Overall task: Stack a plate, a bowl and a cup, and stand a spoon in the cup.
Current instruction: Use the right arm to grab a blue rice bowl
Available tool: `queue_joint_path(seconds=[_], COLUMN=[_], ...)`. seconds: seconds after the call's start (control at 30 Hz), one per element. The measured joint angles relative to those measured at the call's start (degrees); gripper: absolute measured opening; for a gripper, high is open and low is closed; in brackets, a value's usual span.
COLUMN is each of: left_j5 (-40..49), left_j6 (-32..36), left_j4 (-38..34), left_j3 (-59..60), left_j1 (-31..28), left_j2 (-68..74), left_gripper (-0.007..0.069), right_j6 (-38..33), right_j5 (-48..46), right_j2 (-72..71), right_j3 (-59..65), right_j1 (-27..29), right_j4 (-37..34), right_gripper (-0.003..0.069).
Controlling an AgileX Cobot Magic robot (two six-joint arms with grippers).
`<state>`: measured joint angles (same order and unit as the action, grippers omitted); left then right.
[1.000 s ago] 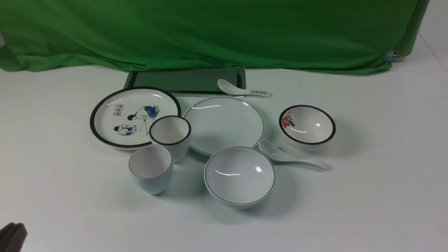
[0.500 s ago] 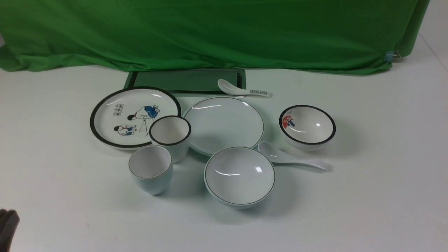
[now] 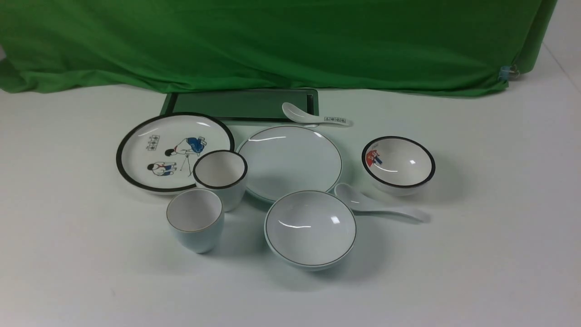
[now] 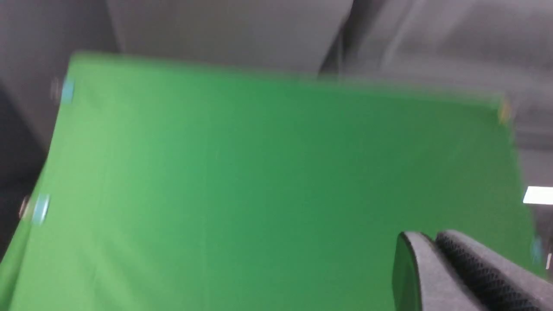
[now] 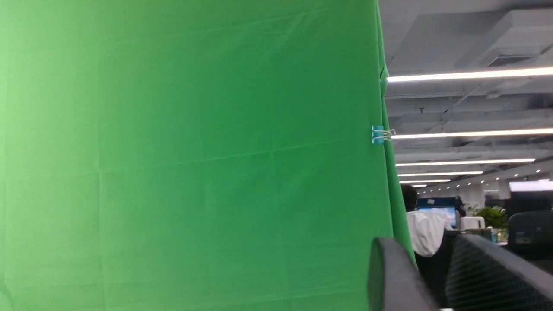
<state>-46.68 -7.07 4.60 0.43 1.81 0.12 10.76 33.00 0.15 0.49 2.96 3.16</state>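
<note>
Finding the left gripper [image 4: 432, 244] pressed together and the right gripper [image 5: 434, 252] slightly parted, both empty, we flag the small gold-rimmed pale cup [image 3: 195, 220], near-left: the black-rimmed white cup [image 3: 221, 175] just beyond it invites a knock or mis-pick.

Bright even light, soft shadows, one view blurred
</note>
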Motion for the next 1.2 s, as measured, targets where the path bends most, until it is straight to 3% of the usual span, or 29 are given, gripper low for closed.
queue_joint_path(seconds=[0.13,0.2,0.27,0.37,0.47,0.53,0.67,0.8,0.93,1.07,1.13,1.2], left_j5=[4.43,13.64,21.12,28.70,30.17,30.17,28.05,27.40,28.16,50.24,59.38,71.21], left_j6=[-3.15,-3.66,-3.95,-3.95,-3.95,-3.95,-6.01,-10.15,-13.74,-20.24,-18.56,-9.89], left_j4=[0.07,0.07,0.12,1.29,1.91,1.86,1.28,1.08,3.66,10.86,10.66,6.61], left_j3=[-4.21,-11.60,-16.19,-21.43,-22.95,-23.03,-23.07,-23.09,-24.53,-33.07,-36.85,-42.82], left_j1=[0.00,0.00,0.00,0.00,0.00,0.00,0.00,0.00,0.00,4.43,7.31,11.98], left_j2=[0.30,3.35,7.84,16.53,24.14,25.89,34.14,38.37,43.15,50.36,53.62,59.79], left_gripper=[-0.0009,-0.0009,-0.0009,-0.0009,-0.0009,-0.0009,-0.0009,-0.0009,-0.0009,-0.0009,-0.0009,-0.0009], right_j6=[0.10,-0.09,-1.30,-5.94,-11.53,-12.14,-10.24,-13.74,-23.28,-29.62,-30.37,-29.71], right_j5=[-2.72,-6.80,-11.05,-18.50,-27.09,-29.85,-44.42,-59.85,-70.47,-74.98,-75.22,-75.16], right_j2=[1.61,4.05,7.89,14.60,21.81,24.19,34.77,43.22,51.55,60.49,64.01,70.64], right_j3=[-3.08,-7.71,-13.06,-20.19,-25.47,-26.54,-29.04,-29.74,-30.45,-32.67,-34.24,-38.57], right_j1=[0.00,0.00,0.00,0.00,0.00,0.00,-0.62,-3.23,-7.84,-12.62,-14.19,-18.17], right_j4=[0.13,0.13,0.13,0.18,0.18,0.18,-0.80,-5.39,-14.49,-21.22,-22.70,-24.38], right_gripper=[0.0127,0.0043,0.0022,0.0013,0.0013,0.0013,0.0013,0.0013,0.0013,0.0013,0.0018,0.0073])
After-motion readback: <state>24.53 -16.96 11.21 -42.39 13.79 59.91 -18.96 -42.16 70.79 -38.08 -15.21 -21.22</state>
